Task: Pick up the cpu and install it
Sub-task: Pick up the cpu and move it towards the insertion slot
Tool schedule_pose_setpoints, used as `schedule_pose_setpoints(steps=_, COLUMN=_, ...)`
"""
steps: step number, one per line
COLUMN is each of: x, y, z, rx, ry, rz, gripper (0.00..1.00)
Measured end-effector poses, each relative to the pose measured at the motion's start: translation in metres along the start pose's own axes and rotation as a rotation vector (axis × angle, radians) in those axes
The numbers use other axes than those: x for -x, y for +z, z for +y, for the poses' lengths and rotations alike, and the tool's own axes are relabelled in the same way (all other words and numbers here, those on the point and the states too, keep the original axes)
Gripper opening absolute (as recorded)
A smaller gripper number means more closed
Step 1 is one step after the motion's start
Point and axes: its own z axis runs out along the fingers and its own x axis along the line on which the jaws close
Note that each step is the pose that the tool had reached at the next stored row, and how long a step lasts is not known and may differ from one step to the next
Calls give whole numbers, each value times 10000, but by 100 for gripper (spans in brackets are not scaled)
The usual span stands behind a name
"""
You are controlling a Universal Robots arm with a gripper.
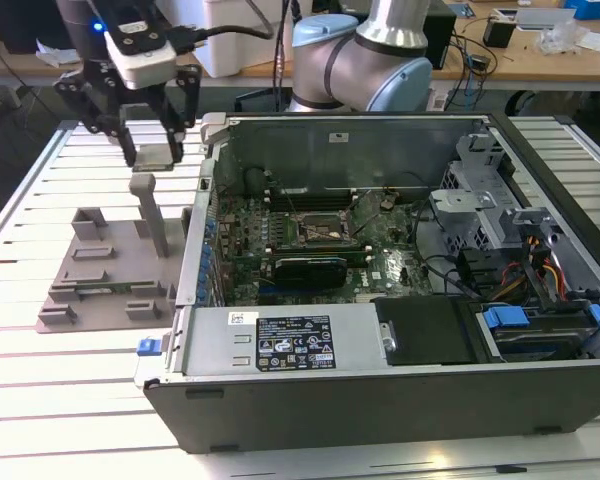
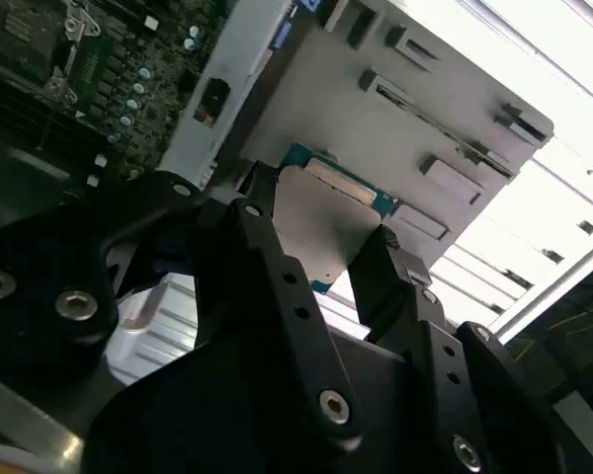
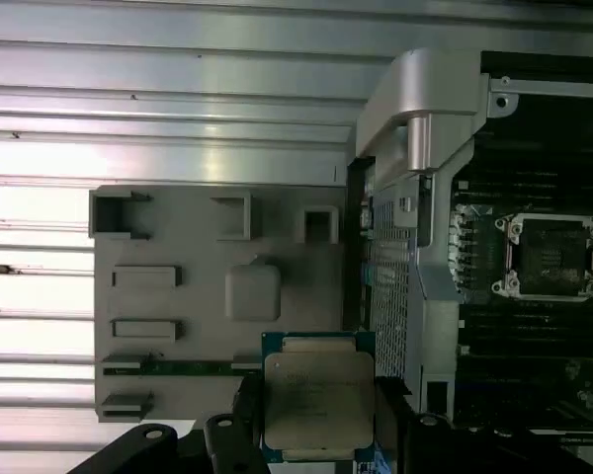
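Shows as a small flat square cpu (image 3: 318, 400): silver-grey metal lid, thin blue-green rim. Hangs level, lid up, at ten o'clock in the exterior view, pinched on two opposite edges by the gripper (image 3: 318, 423).

Bright light, glare on slatted table (image 3: 178, 158)

cpu (image 3: 318, 397) sat between gripper (image 1: 153, 153) fingers, above fixture block (image 1: 100, 285) | fixture block lay at exterior view's left of computer case (image 1: 380, 390) | both on table (image 1: 40, 400)
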Motion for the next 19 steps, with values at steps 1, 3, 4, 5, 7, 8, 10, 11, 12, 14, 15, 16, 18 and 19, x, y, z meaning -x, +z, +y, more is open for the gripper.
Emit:
schedule_pose_setpoints(steps=1, x=110, y=3, z=-3, rx=0, ry=1, rz=3, gripper=54)
schedule_pose_setpoints(steps=3, x=294, y=10, z=-8, rx=0, ry=1, rz=10, gripper=54)
schedule_pose_setpoints(steps=4, x=370, y=14, z=-10, rx=1, ry=0, rz=14, gripper=54)
schedule_pose_setpoints(steps=5, x=411, y=16, z=-11, rx=0, ry=-1, rz=18, gripper=54)
schedule_pose_setpoints(steps=7, x=537, y=26, z=-12, rx=1, ry=0, rz=27, gripper=54)
schedule_pose_setpoints(steps=8, x=586, y=32, z=-12, rx=1, ry=-1, rz=33, gripper=54)
schedule_pose_setpoints(steps=10, x=692, y=49, z=-9, rx=-4, ry=0, rz=51, gripper=54)
schedule_pose_setpoints(steps=11, x=757, y=63, z=-5, rx=-13, ry=-2, rz=64, gripper=54)
schedule_pose_setpoints(steps=12, x=821, y=80, z=2, rx=-24, ry=-1, rz=76, gripper=54)
schedule_pose_setpoints(steps=14, x=926, y=112, z=19, rx=-47, ry=-2, rz=102, gripper=54)
schedule_pose_setpoints(steps=15, x=997, y=140, z=32, rx=-61, ry=-2, rz=119, gripper=54)
schedule_pose_setpoints(steps=16, x=1086, y=176, z=47, rx=-79, ry=-4, rz=141, gripper=54)
schedule_pose_setpoints(steps=18, x=1234, y=241, z=75, rx=-103, ry=-3, rz=170, gripper=54)
schedule_pose_setpoints(steps=19, x=1275, y=260, z=82, rx=-108, ry=-4, rz=176, gripper=54)
